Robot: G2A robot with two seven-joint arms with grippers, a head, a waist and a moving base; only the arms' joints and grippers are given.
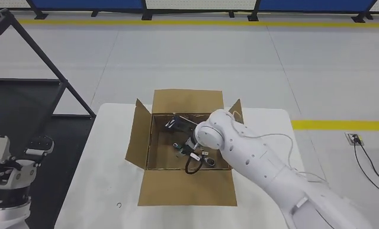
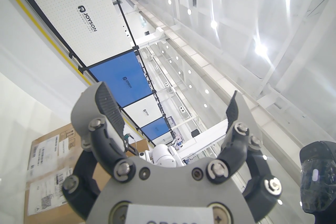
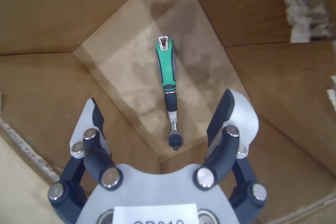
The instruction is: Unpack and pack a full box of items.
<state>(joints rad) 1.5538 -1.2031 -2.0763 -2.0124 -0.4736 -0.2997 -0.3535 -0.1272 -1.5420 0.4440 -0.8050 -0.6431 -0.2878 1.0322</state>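
Observation:
An open cardboard box [image 1: 177,193] stands in the middle of the white table [image 1: 106,170], its flaps folded outward. On the box floor lies a ratchet wrench [image 3: 166,70] with a green and grey handle, its metal head nearest my right gripper. My right gripper [image 3: 160,101] hangs inside the box [image 3: 52,83] just above the wrench, open, with nothing between its fingers. In the top view the right arm [image 1: 237,146] leans into the box from the right. My left gripper [image 2: 168,91] is open and empty, pointing up at the ceiling, off to the left of the table.
A small dark ring [image 1: 119,205] lies on the table near the front left. The box's side flaps [image 1: 135,134] stick up and out. A black metal frame [image 1: 53,75] stands to the left of the table.

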